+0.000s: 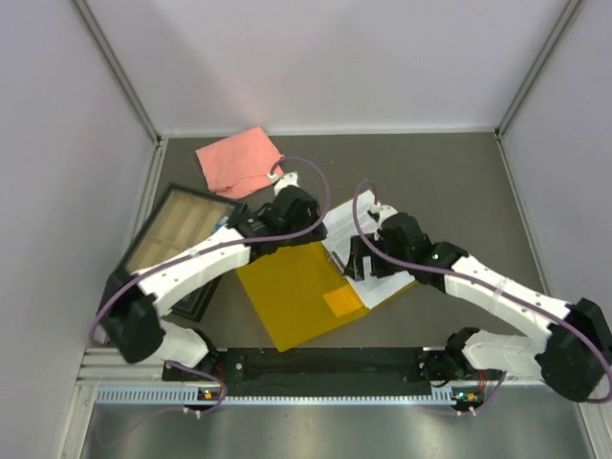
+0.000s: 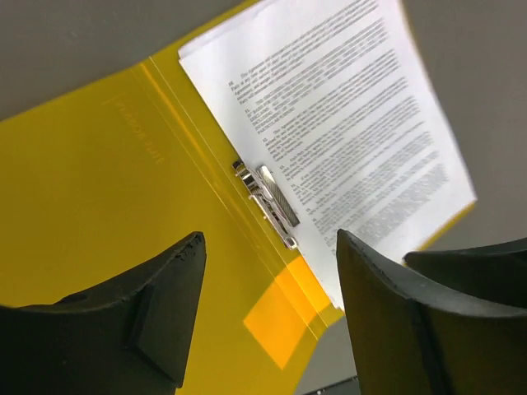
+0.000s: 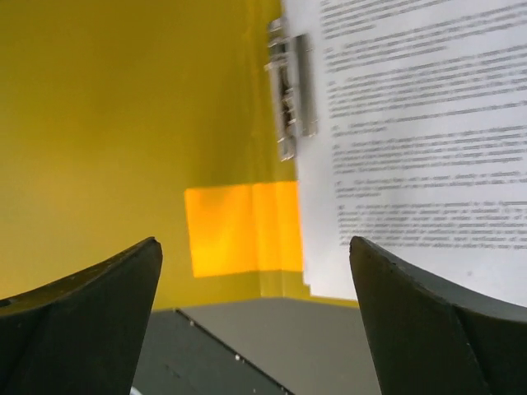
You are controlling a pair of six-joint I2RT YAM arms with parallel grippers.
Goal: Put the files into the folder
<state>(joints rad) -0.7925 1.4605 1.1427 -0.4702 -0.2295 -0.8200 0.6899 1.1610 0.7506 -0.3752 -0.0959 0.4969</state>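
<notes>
Robot lab test cell, not home or office. My left arm (image 1: 196, 260) and right arm (image 1: 497, 287) bolted to black bar (image 1: 325, 361) at near table edge, slotted aluminium rail (image 1: 287, 394) in front of it. Plain pale partition walls (image 1: 335, 57) box in three sides. Grey matte tabletop (image 1: 459, 182). Purple cables (image 1: 316, 186) loop along arms. Few loose props: folder (image 1: 287, 287), files (image 1: 390, 289), pink cloth (image 1: 237, 158), black-framed tray (image 1: 182, 229).

From above, the left arm (image 1: 196, 260) and right arm (image 1: 478, 282) cover the folder's (image 1: 296, 287) far end and most of the files (image 1: 341, 223). Their print is too small to read there.
</notes>
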